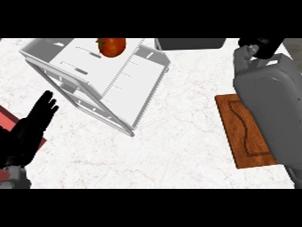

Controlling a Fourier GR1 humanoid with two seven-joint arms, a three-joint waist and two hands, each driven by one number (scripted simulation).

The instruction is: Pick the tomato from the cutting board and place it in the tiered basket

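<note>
Now my left robot hand rests low beside the basket, its black fingers straight and spread, pointing up toward it and holding nothing. My right forearm, a smooth grey shell, stretches up past the cutting board, covering that board's right side; my right robot hand shows only as a dark shape at the top, and I cannot tell how its fingers stand. The tomato, red, glossy and round, lies in the basket's upper part. That basket is white, boxy and slotted, tilted on the pale marbled table. The board is brown wood with a groove.
</note>
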